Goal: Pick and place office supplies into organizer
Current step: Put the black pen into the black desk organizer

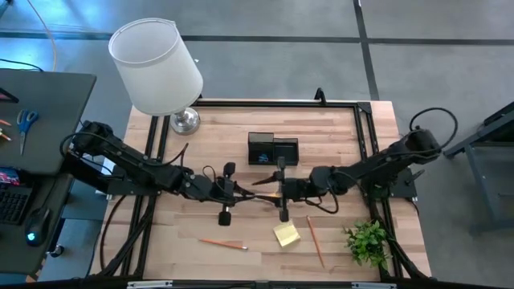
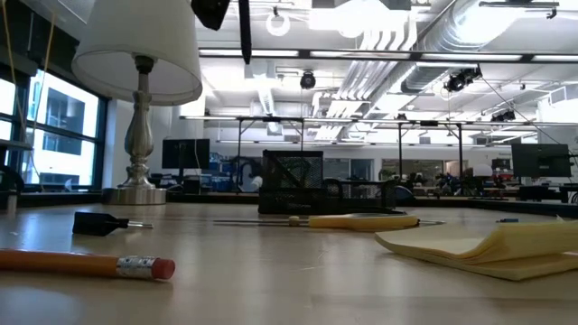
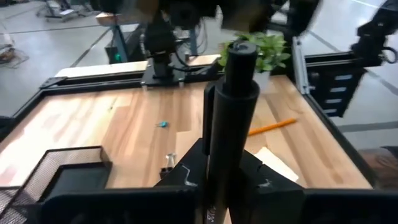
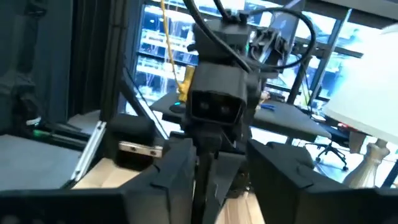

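Over the middle of the tabletop [image 1: 241,136] the left gripper [image 1: 227,192] and right gripper [image 1: 281,191] faced each other, noses nearly meeting just in front of the organizer [image 1: 272,149]. Between them sat the scissors [image 1: 266,181], long axis roughly side to side, and the left set of jaws was together and the right set partly apart. From above, one pencil [image 1: 222,242] lay side to side near the front edge, another pencil [image 1: 315,239] ran front to back beside the sticky-note pad [image 1: 287,234]. Only the low view showed the yellow scissor handle [image 2: 361,221] lying flat, plus a black binder clip [image 2: 101,222]. The left wrist view added a tiny blue eraser [image 3: 161,124].
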Controlling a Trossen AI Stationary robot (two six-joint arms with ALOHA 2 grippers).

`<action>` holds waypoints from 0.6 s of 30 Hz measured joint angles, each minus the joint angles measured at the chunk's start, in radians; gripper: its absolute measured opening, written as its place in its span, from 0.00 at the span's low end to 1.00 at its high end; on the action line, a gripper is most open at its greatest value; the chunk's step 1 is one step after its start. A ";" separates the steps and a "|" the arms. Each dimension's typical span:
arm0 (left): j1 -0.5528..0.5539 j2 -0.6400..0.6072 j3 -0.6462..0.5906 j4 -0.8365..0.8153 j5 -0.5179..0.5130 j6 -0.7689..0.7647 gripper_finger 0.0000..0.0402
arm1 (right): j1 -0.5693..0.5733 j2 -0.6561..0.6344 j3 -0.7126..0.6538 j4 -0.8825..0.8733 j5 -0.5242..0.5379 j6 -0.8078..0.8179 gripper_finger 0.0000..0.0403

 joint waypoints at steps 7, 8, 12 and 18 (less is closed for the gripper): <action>-0.001 0.000 0.000 -0.026 -0.002 -0.024 0.03 | -0.022 0.115 0.041 0.062 -0.071 0.003 0.44; -0.001 0.000 0.000 -0.031 -0.002 -0.025 0.02 | -0.023 0.129 0.056 0.062 -0.071 0.002 0.44; -0.001 0.000 0.000 -0.035 -0.001 -0.047 0.05 | -0.030 0.173 0.115 0.048 -0.074 0.000 0.44; -0.002 0.001 -0.001 -0.063 0.012 -0.072 0.04 | -0.032 0.203 0.208 -0.133 -0.078 0.000 0.42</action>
